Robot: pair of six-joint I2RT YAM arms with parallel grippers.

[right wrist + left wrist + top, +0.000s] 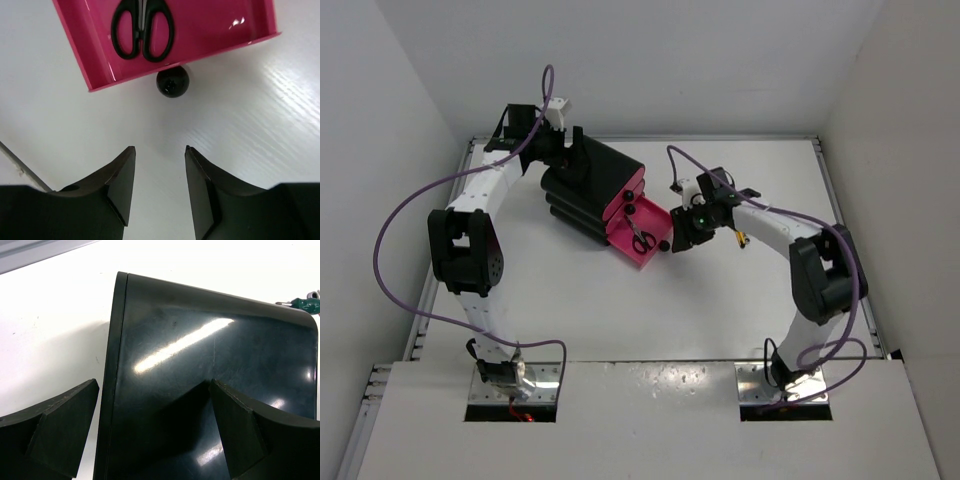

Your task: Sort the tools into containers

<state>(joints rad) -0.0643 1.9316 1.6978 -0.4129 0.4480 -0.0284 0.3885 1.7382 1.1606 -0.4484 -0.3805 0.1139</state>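
- White tabletop (pixel 620 310), closed in by plain white walls, carries everything.
- Black-handled scissors (pixel 142 30) lie flat inside the pulled-out magenta drawer (pixel 215 30). Their handle loops are nearest the drawer's front lip, and the blades point deeper in.
- A round black knob (pixel 172 82) sticks out from the middle of that front lip.
- This drawer is the lowest of three in the black cabinet (pixel 585 185). The two drawers above it sit closed, with their knobs showing.
- The right fingers (pixel 677 242) stand apart with nothing between them. They hang over bare tabletop just in front of the knob and do not touch it.
- The left fingers (pixel 563 155) are at the cabinet's rear, spread wide. One is beside the cabinet's edge and the other is over its glossy black panel. Whether they press on it cannot be told.
- A green-handled screwdriver (pixel 306 305) lies on the tabletop beyond the cabinet's far corner.
- A yellow-handled tool (pixel 742 240) lies beside the right arm (pixel 790 240), partly hidden by it and well apart from the drawer.
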